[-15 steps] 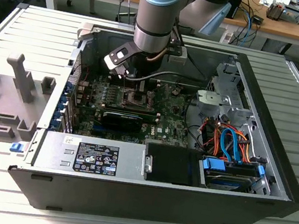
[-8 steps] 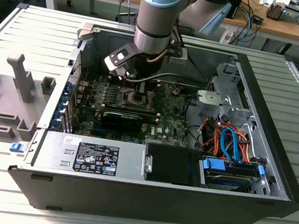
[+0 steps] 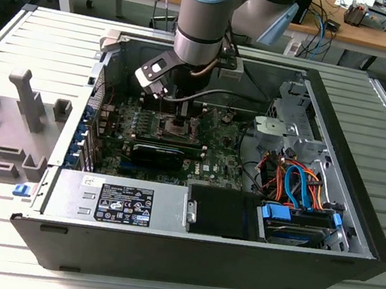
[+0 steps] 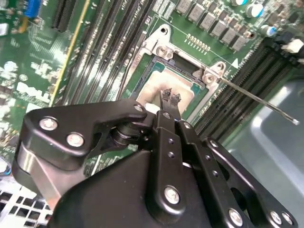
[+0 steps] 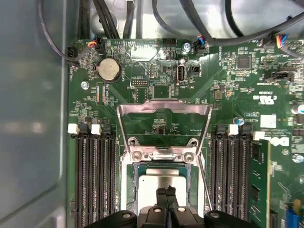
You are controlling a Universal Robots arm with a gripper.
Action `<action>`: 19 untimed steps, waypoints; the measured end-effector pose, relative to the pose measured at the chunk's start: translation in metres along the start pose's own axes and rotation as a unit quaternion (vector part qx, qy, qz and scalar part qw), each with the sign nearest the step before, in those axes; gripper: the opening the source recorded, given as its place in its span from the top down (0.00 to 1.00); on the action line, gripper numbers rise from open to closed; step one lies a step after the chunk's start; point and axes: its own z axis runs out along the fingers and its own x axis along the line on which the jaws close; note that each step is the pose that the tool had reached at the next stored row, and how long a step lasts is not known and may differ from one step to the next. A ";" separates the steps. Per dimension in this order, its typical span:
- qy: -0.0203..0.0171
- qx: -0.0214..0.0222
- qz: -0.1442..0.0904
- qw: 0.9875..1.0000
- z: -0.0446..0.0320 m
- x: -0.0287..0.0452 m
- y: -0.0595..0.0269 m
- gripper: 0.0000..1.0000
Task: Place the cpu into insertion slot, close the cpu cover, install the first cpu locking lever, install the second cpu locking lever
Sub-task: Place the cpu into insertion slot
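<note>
arm (image 3: 200, 18): upright, wrist pointing down | end effector (image 4: 171, 96): fingertips (image 4: 176, 99) pressed together, aimed downward

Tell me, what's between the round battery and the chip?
The open cpu cover, a silvery frame, lies between the battery and the cpu. The first wrist view shows it.

I see the cpu (image 5: 159, 183) lying flat, silver-grey top up, seated in the dark-rimmed insertion slot (image 5: 161, 166). The cpu cover (image 5: 164, 105), a thin silvery frame, is swung open beyond it.
</note>
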 end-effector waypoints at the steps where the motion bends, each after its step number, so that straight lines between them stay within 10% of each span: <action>1: 0.000 0.000 0.000 1.000 -0.0011 0.0000 0.0002 0.89; 9: 0.001 0.006 0.000 1.000 -0.0029 -0.0002 0.0139 0.89; 19: 0.002 0.006 -0.001 1.000 -0.0317 0.0007 0.0135 0.89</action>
